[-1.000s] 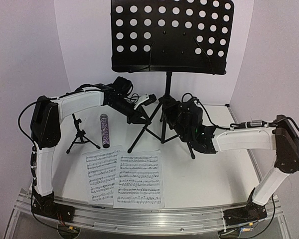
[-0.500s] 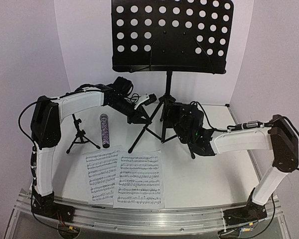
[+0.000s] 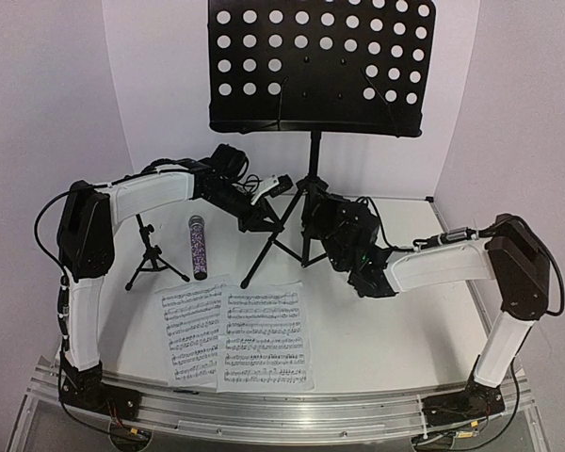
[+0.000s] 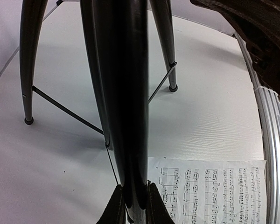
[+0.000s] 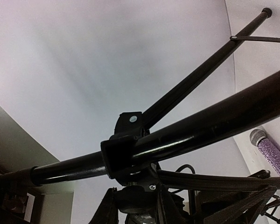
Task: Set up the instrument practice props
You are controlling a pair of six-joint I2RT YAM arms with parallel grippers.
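Left gripper (image 4: pixel 133 208) and right gripper (image 5: pixel 135 206) both clamp the music stand (image 3: pixel 330 113) low down; gotta sync them or it tips.

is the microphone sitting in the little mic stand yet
No, the microphone lies flat on the table beside the small mic stand, not in it.

Far centre: black tripod music stand with perforated metal desk (image 3: pixel 311 179). Left of it, glittery purple-silver microphone (image 3: pixel 198 248), then small black tripod mic stand (image 3: pixel 151 258). Nearer, two white printed music sheets (image 3: pixel 264 339).
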